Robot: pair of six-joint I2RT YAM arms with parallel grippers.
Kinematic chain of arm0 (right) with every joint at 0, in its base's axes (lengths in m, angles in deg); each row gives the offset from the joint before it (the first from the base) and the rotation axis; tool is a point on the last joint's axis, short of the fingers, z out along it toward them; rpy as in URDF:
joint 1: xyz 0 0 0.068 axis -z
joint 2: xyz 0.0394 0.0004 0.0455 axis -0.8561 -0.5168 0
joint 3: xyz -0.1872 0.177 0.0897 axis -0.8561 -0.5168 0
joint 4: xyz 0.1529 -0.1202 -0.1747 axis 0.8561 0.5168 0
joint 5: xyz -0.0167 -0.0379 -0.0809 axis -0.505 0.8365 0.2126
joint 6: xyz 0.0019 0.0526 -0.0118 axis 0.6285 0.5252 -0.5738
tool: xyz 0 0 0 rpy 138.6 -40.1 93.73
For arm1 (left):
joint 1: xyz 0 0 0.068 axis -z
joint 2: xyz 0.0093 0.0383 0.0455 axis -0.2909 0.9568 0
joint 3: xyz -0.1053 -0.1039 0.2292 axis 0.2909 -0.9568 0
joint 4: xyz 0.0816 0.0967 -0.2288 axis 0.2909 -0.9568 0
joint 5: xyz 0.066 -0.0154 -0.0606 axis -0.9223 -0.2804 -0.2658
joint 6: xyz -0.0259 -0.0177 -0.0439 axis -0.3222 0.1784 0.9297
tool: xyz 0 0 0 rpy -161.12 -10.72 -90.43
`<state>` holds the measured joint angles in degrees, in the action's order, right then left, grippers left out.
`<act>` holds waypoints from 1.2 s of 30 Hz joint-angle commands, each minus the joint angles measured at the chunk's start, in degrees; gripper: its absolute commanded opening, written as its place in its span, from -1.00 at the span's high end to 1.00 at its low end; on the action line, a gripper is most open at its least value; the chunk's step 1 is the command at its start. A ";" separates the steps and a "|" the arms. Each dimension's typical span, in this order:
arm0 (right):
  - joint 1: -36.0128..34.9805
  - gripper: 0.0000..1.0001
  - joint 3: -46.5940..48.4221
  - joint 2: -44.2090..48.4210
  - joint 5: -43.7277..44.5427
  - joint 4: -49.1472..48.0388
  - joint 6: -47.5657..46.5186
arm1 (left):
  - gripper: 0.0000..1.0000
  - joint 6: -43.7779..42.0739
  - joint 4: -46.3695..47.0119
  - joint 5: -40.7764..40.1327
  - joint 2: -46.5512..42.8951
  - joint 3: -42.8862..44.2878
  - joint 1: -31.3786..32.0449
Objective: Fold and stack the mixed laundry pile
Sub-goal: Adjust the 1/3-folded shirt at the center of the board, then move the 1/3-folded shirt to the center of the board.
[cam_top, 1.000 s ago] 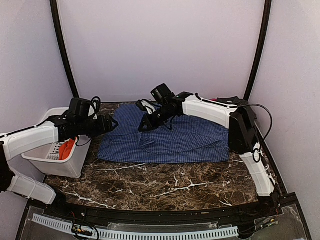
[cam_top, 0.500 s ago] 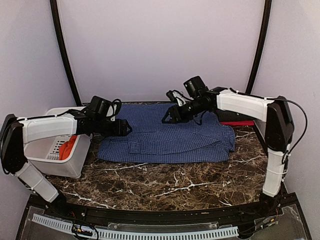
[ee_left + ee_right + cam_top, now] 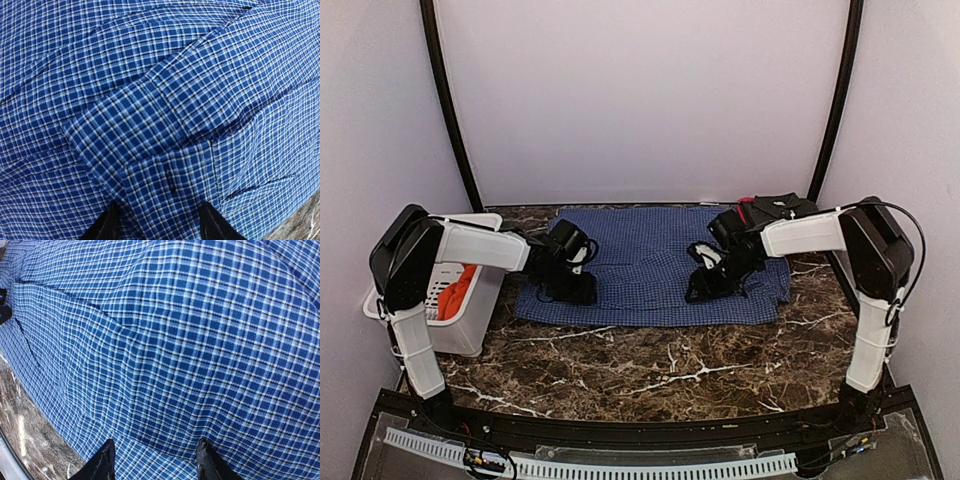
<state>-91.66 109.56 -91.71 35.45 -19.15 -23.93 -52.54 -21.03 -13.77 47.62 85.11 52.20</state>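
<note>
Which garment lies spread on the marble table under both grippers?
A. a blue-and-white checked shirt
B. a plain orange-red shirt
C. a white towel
A: the checked shirt lies flat on the table, filling both wrist views, while the orange-red cloth sits in the white basket.

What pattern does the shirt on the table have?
The shirt has a small blue-and-white check, clearest in the left wrist view.

Passage along the near table (image 3: 670,375); basket (image 3: 460,335) blocks the left.
</note>
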 commanded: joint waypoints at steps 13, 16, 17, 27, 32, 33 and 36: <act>-4.41 -0.04 -25.59 14.36 -7.95 -3.75 13.41 | 0.11 14.59 -8.45 0.46 -7.12 -18.83 18.11; -8.74 -0.04 -31.04 18.62 -8.40 -4.35 18.47 | 0.11 17.91 -9.90 2.09 -8.69 -21.44 22.16; -10.00 -0.04 -32.62 19.85 -8.57 -4.58 20.21 | 0.11 19.42 -10.20 2.59 -9.21 -21.91 24.16; -15.02 -0.09 -39.97 28.20 -3.65 -0.62 25.86 | 0.10 29.47 -19.06 -1.51 -16.02 -30.07 28.96; -14.99 -0.10 -32.83 22.66 1.90 2.68 20.94 | 0.08 35.66 -25.28 -5.67 -19.07 -29.84 28.96; -14.96 -0.10 -31.69 21.51 2.53 2.86 20.08 | 0.08 36.16 -25.72 -6.04 -19.88 -30.20 28.96; -14.86 -0.10 -28.65 19.63 3.84 4.66 17.15 | 0.07 35.61 -25.38 -6.78 -26.03 -30.45 28.96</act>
<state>-106.54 79.42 -67.60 29.07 -21.29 -2.07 -20.13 -30.19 -18.84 24.04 59.69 81.07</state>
